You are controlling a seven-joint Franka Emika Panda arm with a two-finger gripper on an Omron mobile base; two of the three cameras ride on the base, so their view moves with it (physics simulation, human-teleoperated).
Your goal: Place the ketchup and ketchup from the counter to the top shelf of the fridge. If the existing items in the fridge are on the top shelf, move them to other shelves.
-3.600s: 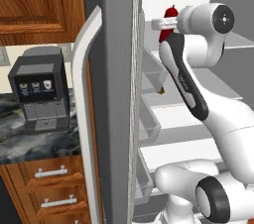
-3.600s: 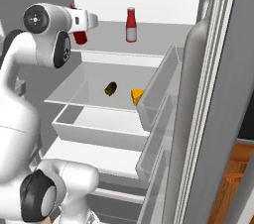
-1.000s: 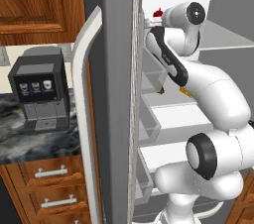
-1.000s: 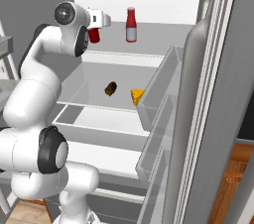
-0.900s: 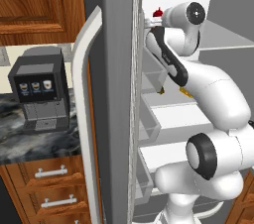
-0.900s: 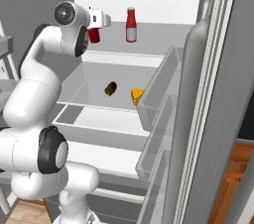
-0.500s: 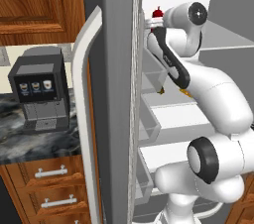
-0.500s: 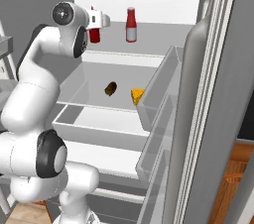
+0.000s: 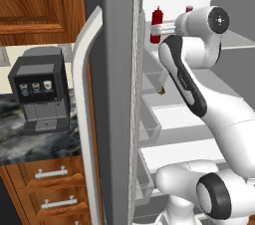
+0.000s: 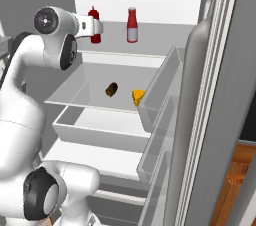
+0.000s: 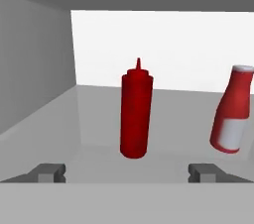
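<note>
Note the smooth, plastic-looking finish of the taller all-red ketchup bottle, with a soft sheen along its side. The shorter ketchup bottle is glossier, its white label matt like paper. The top shelf under them is a smooth, faintly reflective grey panel. You see polished dark marbled stone on the counter, varnished wood on its drawers, and matt grey fridge walls.

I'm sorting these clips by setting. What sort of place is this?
A kitchen, rendered rather than real. An open fridge holds two ketchup bottles on its top shelf. Beside it stand a coffee machine on a marbled counter and wooden drawers.
</note>
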